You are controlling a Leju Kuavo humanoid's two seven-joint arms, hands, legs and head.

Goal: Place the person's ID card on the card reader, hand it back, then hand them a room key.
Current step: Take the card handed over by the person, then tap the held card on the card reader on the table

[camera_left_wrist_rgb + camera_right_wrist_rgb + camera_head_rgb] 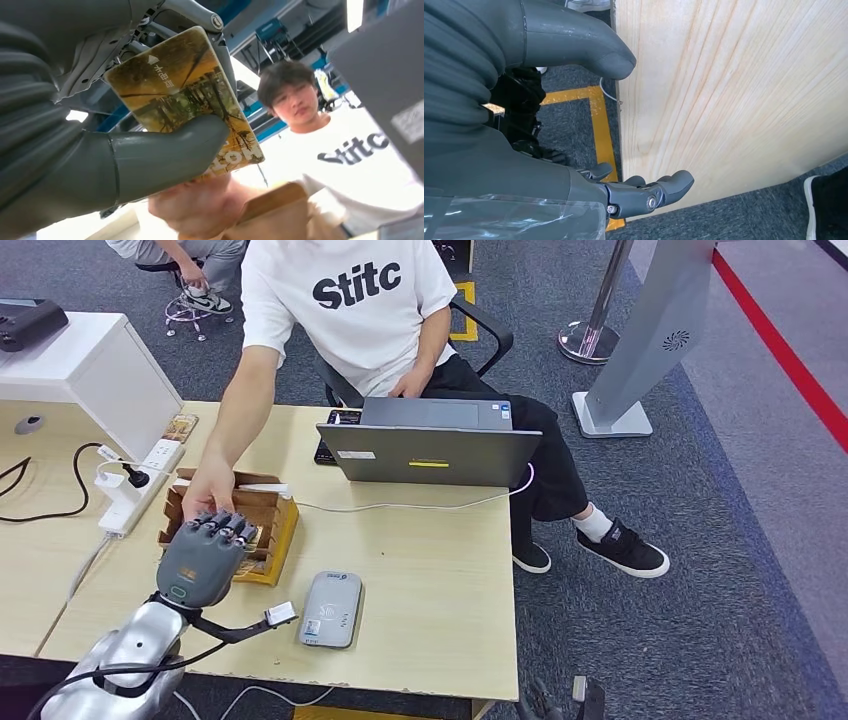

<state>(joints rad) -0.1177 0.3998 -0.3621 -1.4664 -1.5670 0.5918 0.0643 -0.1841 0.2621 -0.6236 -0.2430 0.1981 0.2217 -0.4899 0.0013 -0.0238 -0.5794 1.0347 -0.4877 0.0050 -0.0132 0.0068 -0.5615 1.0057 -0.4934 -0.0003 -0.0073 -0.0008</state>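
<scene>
My left hand (203,558) hovers over the wooden card box (270,523) on the desk and pinches a yellow-brown picture card (185,95) between thumb and fingers. The person's hand (207,492) reaches in right at my fingertips; in the left wrist view that person's hand (197,205) sits just under the card. The grey card reader (331,608) lies on the desk to the right of my left arm, with nothing on it. My right hand (624,125) hangs beside the desk's side panel, fingers apart, holding nothing.
A grey laptop (430,445) stands at the desk's far edge before the seated person in a white T-shirt (345,300). A white power strip (135,485) with cables lies left of the box. A white cabinet (80,365) stands at the far left.
</scene>
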